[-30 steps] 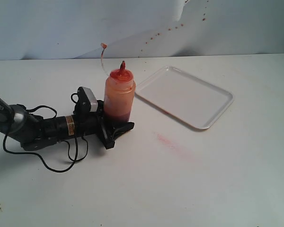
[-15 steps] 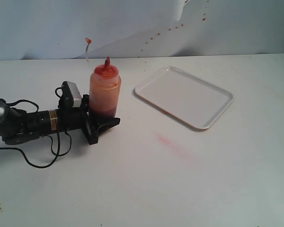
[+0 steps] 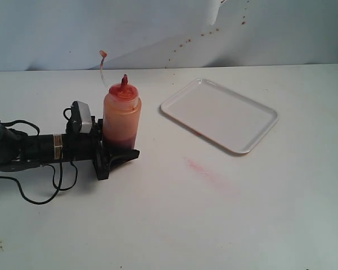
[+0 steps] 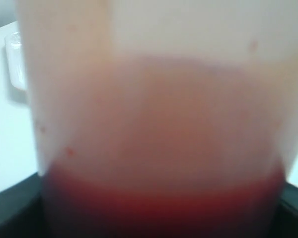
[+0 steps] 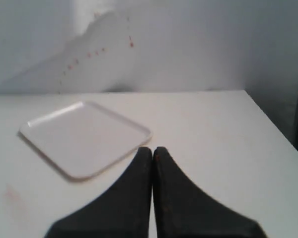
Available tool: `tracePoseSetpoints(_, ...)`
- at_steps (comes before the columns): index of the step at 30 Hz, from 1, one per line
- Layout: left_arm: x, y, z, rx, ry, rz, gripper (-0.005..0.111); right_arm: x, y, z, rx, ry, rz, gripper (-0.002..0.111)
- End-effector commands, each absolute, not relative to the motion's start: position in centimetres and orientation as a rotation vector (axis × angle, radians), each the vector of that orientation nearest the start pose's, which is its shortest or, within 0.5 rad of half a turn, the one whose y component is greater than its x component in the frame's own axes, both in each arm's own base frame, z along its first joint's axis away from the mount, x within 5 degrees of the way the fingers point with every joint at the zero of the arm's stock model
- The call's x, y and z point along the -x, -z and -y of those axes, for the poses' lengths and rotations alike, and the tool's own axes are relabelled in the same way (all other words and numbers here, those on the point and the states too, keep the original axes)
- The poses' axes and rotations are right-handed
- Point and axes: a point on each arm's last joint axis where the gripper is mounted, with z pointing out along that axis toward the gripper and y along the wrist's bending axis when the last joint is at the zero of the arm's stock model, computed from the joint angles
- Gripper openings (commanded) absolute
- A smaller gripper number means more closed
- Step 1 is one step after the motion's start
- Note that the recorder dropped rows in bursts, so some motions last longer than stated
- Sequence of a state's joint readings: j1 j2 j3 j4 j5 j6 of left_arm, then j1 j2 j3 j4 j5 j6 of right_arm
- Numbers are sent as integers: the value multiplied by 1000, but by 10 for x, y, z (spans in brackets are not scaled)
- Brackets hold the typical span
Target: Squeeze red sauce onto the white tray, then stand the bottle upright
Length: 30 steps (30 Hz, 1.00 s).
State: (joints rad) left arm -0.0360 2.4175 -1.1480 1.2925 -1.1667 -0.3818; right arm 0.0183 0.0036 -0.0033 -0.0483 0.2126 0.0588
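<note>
The bottle (image 3: pixel 121 115) stands upright on the table left of the white tray (image 3: pixel 219 114), its red nozzle pointing up and its thin tethered tip cap (image 3: pixel 103 54) hanging above. Dark red sauce (image 3: pixel 120 140) fills its lower part. My left gripper (image 3: pixel 115 154) lies low along the table, shut on the bottle's base. In the left wrist view the bottle (image 4: pixel 159 99) fills the frame, with red sauce (image 4: pixel 159 208) at the jaw end. My right gripper (image 5: pixel 152 150) is shut and holds nothing, with the white tray (image 5: pixel 84 136) beyond it. The tray's surface looks plain white.
A faint pink smear (image 3: pixel 203 169) marks the table in front of the tray. Small red spatter dots speckle the back wall (image 3: pixel 191 39). The left arm's cable (image 3: pixel 39 197) loops on the table beside the arm. The table's right edge (image 5: pixel 273 124) drops off.
My left gripper has carried the upright bottle leftward, away from the tray, and slightly toward the front. The tray has not moved.
</note>
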Motion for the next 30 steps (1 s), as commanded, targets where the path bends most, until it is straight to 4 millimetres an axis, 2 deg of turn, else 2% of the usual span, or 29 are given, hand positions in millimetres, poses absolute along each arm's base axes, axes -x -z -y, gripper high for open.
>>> tracePoseSetpoints(1,-386,-47,95,-1066,843,-1524,0,-55,-223,0,-108,-142,-1377,0)
tracePoseSetpoints(2,-386,-47,95,-1068,844,-1523,0,-53,-232,2,-182,-213,-1268,0)
tracePoseSetpoints(5,-386,-47,96,-1078,843,-1520,0,-49,-240,3,-269,-355,-1150,0)
tracePoseSetpoints(6,-386,-47,96,-1080,842,-1518,0,-48,-244,0,-248,-410,-1119,0)
tracePoseSetpoints(7,-386,-47,96,-1078,841,-1518,0,-47,-246,-3,-194,-403,-1101,0)
tracePoseSetpoints(12,-388,-48,95,-1054,833,-1522,0,-36,-261,-37,311,-417,-964,0)
tracePoseSetpoints(14,-388,-48,95,-1054,833,-1522,0,-39,-273,-44,392,-444,-970,0)
tracePoseSetpoints(18,-388,-48,95,-1054,833,-1522,0,-68,-289,-49,380,-515,-1108,0)
tracePoseSetpoints(24,-388,-48,95,-1054,833,-1522,0,-114,-296,-58,383,-663,-1219,0)
tracePoseSetpoints(30,-388,-48,95,-1074,802,-1497,0,-168,-300,-58,340,-619,-1386,0)
